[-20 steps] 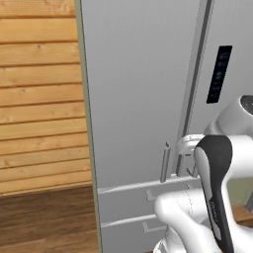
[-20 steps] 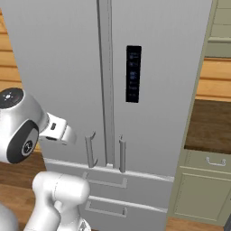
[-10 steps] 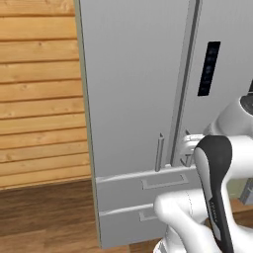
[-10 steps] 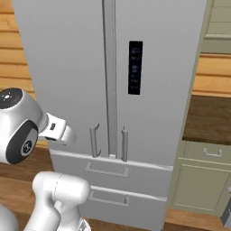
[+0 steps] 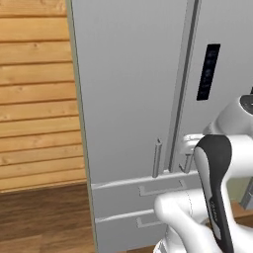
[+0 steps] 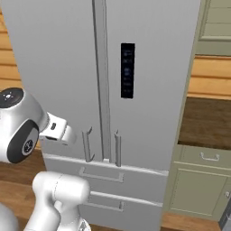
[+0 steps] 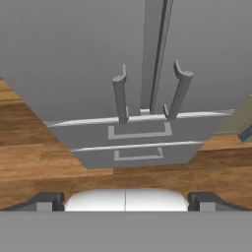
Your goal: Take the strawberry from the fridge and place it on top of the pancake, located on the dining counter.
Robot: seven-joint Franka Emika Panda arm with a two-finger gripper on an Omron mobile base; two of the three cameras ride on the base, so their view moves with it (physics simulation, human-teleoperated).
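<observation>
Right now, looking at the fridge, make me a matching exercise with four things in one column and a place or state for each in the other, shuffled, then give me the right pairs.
Things
1. fridge doors
2. gripper
3. dark control panel
4. two lower drawers

Places or states
A. below the vertical bar handles
B. shut
C. open, holding nothing
D. on the right-hand door, above the handles

Pairs: 1-B, 2-C, 3-D, 4-A

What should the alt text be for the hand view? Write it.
A closed light-grey fridge seen from above, its two vertical bar handles flanking the door seam, two drawers below, brown plank floor around. Two dark fingers stand wide apart at the bottom, holding nothing.
</observation>
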